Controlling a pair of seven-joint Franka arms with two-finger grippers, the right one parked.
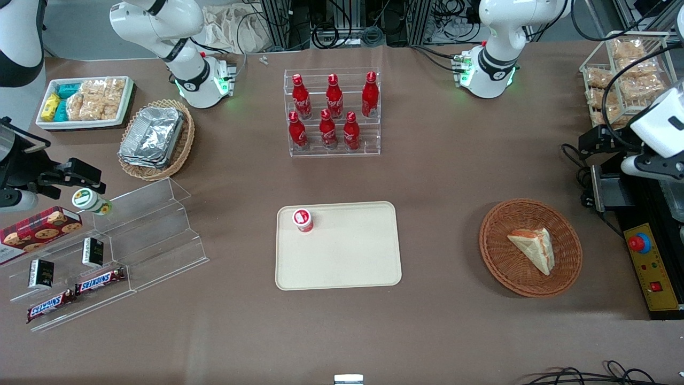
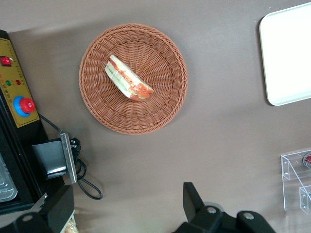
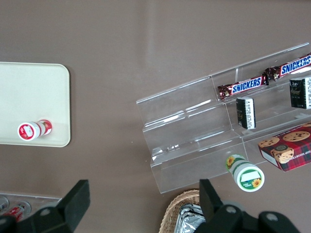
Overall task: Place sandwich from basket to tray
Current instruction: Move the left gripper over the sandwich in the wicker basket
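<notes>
Left wrist view: sandwich is seen untouched in basket; gripper, spread wide and held high, must be lowered for grasping

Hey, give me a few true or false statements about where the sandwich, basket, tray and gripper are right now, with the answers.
1. The sandwich lies in the basket. True.
2. The tray holds nothing. False: a small red-capped bottle stands on it, at a corner.
3. The gripper is shut on the sandwich. False: it is open and holds nothing, high above the table near the basket.
4. The basket sits toward the working arm's end of the table from the tray. True.
5. The sandwich has its filling edge visible in the left wrist view. True.
</notes>
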